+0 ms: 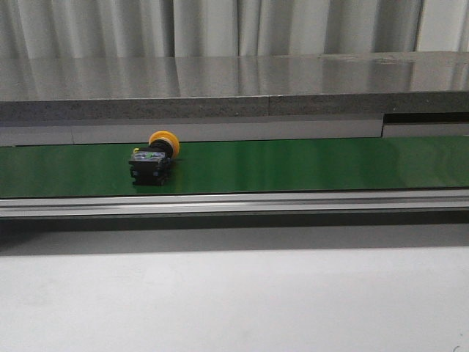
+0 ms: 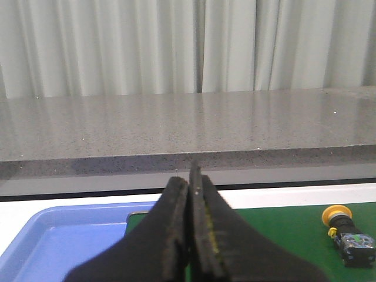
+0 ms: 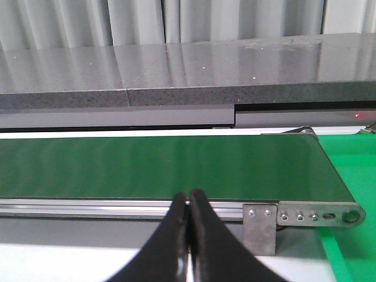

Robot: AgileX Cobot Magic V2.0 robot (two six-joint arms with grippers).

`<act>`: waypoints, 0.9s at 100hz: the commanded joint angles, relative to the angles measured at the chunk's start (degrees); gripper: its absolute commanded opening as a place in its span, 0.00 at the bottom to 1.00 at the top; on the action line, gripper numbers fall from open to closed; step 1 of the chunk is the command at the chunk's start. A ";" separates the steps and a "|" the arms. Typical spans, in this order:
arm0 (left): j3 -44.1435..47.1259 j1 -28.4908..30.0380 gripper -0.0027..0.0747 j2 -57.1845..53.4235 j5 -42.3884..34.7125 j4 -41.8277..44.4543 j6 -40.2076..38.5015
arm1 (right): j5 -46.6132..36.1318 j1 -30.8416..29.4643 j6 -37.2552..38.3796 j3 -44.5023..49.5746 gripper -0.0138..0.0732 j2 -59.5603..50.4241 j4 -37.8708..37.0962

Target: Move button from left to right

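I see the yellow-capped black push-button (image 1: pixel 153 159) lying on the green belt (image 1: pixel 308 165); my left gripper (image 2: pixel 189 176) and right gripper (image 3: pixel 188 197) are both clenched, empty.

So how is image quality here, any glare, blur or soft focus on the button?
Front view: the button is small, slightly soft, and the grey ledge carries streaky reflections. Left wrist view: the left pincer is near and blurred. Right wrist view: the belt has mild sheen.

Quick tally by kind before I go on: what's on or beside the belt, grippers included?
Button: 1
Green belt: 1
Blue tray: 1
Bright green tray: 1
Grippers, both shut and holding nothing: 2 (left gripper, right gripper)
Total: 6
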 commanded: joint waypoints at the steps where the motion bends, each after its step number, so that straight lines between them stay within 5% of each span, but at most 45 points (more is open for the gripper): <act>1: -1.52 -0.44 0.01 0.47 -4.34 -0.59 0.07 | -6.72 -0.23 -0.15 -0.97 0.08 -0.98 -0.03; 34: -1.52 -0.44 0.01 0.47 -4.34 -0.59 0.07 | -5.08 -0.23 -0.15 -6.23 0.08 0.01 0.79; 90: -1.52 -0.44 0.01 0.47 -4.34 -0.59 0.07 | 32.59 -0.23 -0.15 -38.89 0.08 28.70 0.65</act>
